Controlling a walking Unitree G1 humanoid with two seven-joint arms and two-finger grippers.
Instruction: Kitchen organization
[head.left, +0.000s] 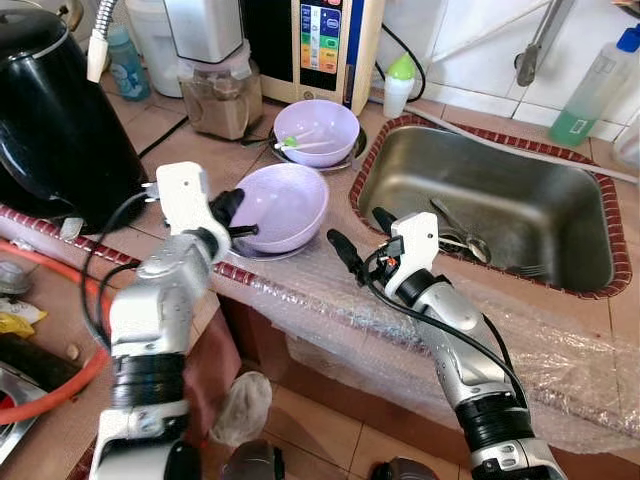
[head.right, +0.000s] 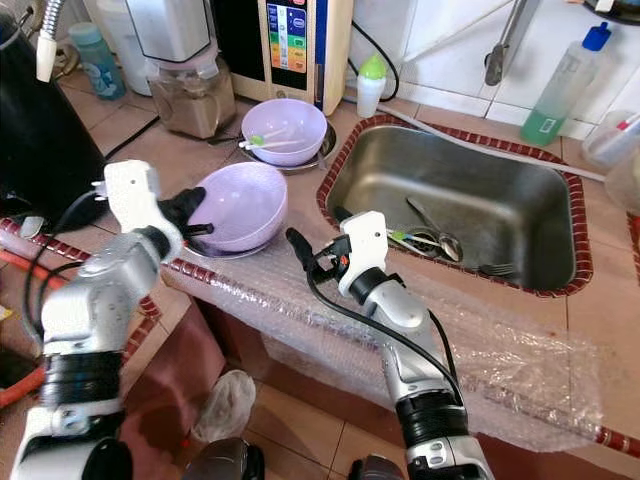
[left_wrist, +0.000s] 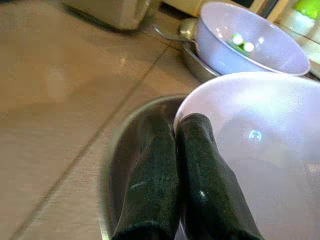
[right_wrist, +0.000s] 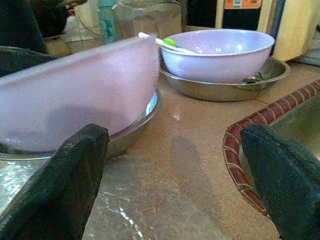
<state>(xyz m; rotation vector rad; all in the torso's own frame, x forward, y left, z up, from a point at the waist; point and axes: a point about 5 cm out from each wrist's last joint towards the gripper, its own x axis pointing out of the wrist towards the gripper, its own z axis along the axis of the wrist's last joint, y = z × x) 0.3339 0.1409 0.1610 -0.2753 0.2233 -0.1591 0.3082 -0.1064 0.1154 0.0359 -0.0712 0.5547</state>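
A lavender bowl (head.left: 285, 205) rests tilted in a shallow steel plate (left_wrist: 125, 145) near the counter's front edge. My left gripper (head.left: 232, 215) is shut on its left rim, one finger inside and one outside (left_wrist: 177, 122). Behind it a second lavender bowl (head.left: 317, 130) sits in another steel plate and holds green-and-white chopsticks (head.left: 300, 143). My right gripper (head.left: 357, 228) hovers open over the counter between the near bowl and the sink (head.left: 470, 170), with nothing between its fingers (right_wrist: 70, 170).
Cutlery (head.left: 460, 235) lies in the sink. A black kettle (head.left: 50, 110) stands at the left, a blender (head.left: 215, 70) and a microwave at the back. Bubble wrap (head.left: 400, 310) drapes the counter's front edge. A green soap bottle (head.left: 590, 90) stands far right.
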